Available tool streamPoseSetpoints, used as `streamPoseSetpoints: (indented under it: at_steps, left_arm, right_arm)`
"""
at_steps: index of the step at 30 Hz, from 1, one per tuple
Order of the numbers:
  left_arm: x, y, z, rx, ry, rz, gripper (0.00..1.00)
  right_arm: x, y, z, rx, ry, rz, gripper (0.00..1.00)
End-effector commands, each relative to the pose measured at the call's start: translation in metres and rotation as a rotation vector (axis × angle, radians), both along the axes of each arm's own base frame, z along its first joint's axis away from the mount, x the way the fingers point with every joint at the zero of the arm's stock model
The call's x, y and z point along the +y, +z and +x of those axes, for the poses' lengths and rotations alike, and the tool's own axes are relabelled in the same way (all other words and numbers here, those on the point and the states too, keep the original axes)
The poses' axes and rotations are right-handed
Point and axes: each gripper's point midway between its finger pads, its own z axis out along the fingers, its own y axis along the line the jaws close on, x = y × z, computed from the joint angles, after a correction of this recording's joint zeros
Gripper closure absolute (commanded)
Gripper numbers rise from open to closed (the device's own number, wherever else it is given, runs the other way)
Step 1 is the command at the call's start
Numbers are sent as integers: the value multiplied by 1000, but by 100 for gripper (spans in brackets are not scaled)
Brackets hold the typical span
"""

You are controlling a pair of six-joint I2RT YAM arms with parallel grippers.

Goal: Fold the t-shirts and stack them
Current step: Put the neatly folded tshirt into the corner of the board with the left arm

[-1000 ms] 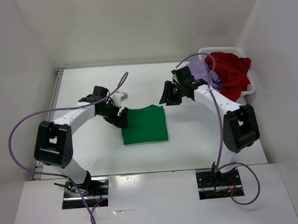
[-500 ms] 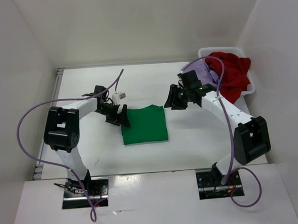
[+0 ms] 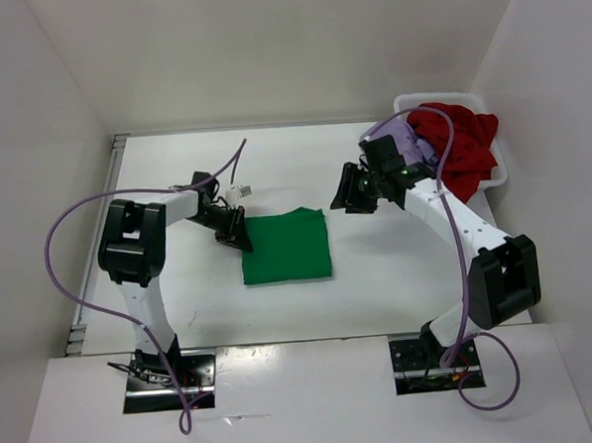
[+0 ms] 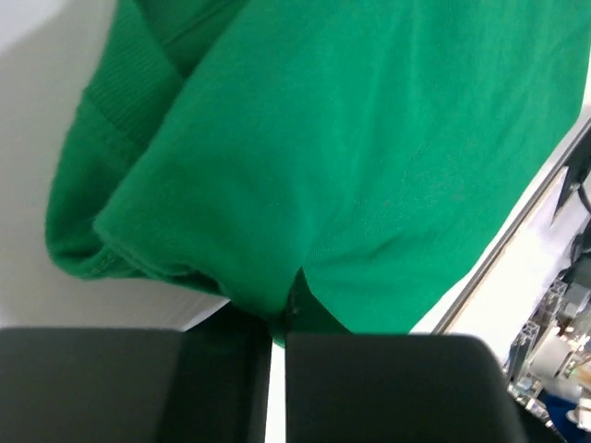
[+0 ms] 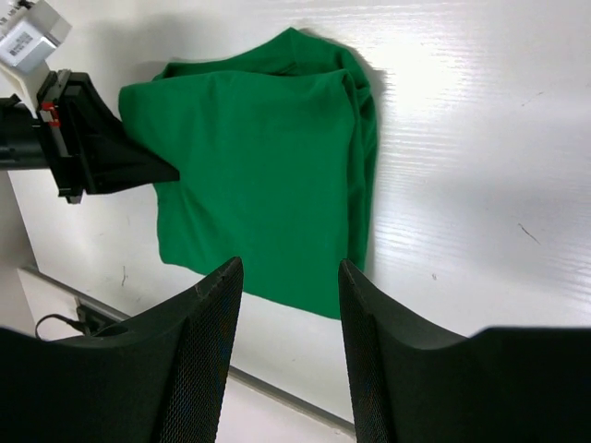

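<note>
The green t-shirt (image 3: pixel 287 247) lies folded into a rectangle in the middle of the table. My left gripper (image 3: pixel 239 232) is at its left edge, shut on a pinch of the green cloth (image 4: pixel 323 138); the fabric bunches into the seam between the jaws (image 4: pixel 277 323). My right gripper (image 3: pixel 348 192) hangs open above the table, off the shirt's top right corner, with nothing between its fingers (image 5: pixel 289 277). From the right wrist view the green t-shirt (image 5: pixel 268 185) and the left gripper (image 5: pixel 111 161) both show. The dark red t-shirt (image 3: pixel 461 143) and the lavender t-shirt (image 3: pixel 403 136) lie crumpled in the basket.
A white basket (image 3: pixel 499 168) stands at the back right corner against the right wall. White walls close in the table at left, back and right. Purple cables loop off both arms.
My left gripper was open at the green t-shirt's left edge and has closed on it. The left arm's elbow swung back. The right arm shifted slightly and stayed open.
</note>
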Motion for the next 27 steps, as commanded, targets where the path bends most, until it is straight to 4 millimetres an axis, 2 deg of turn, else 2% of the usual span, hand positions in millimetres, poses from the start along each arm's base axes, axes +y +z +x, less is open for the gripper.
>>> streamPoseSetpoints:
  at_steps: [1,3,5,6,7,8,9,10,11,12,13,14,16,17,19,20,21,22,23,24,25,26,27]
  left_arm:
    - [40,-27,18,-39,39,162,100]
    - [56,-18,42,-106,56,225,100]
    - [85,-15,59,-151,82,326,100]
    - [93,-4,78,-207,94,353,100]
    - [103,1,85,-226,104,380,100]
    - [120,1,92,-227,129,413,100]
    - [130,-1,100,-239,131,430,100]
    - [139,8,115,-269,147,443,100]
    - [159,10,123,-279,181,471,100]
    - [171,6,129,-285,186,489,100]
    - [183,17,145,-321,204,505,100]
    - [204,11,151,-313,232,525,100]
    - [232,13,163,-337,257,579,100]
    - [257,15,178,-377,279,633,100]
    - [281,19,191,-418,294,696,100]
    - [291,12,195,-412,292,720,100]
    - [312,28,212,-468,331,759,100]
    - [320,32,220,-486,347,765,100]
    - [329,24,226,-480,358,776,100]
    - [339,28,233,-494,377,793,100]
    - [350,44,246,-537,406,813,100]
    - [355,36,252,-541,402,831,100]
    - [359,37,258,-553,410,843,100]
  right_arm:
    - [-8,28,4,-61,-27,0,48]
    - [-10,27,8,-59,-36,0,48]
    - [-9,28,11,-59,-36,0,48]
    - [-9,27,14,-62,-29,-6,48]
    - [-8,21,15,-45,-29,-12,48]
    - [-7,25,18,-47,-29,-11,48]
    - [-7,20,19,-43,-20,-21,48]
    - [-7,17,21,-28,-20,-26,48]
    - [-5,21,25,-37,-20,-23,48]
    - [-5,15,26,-19,-12,-36,48]
    - [-4,14,29,-18,-12,-36,48]
    - [-3,17,31,-18,-12,-36,48]
    - [-2,14,37,-9,-4,-47,48]
    - [-2,14,37,-5,4,-55,48]
    - [-3,12,40,10,-1,-68,48]
    - [-3,15,40,6,6,-73,48]
    - [-4,11,41,19,1,-84,48]
    - [-5,10,41,31,9,-95,48]
    - [-7,9,39,40,4,-106,48]
    - [-9,8,41,44,-4,-119,48]
    - [-10,10,38,56,-3,-123,48]
    - [-12,5,37,71,-8,-136,48]
    - [-12,7,37,71,-8,-136,48]
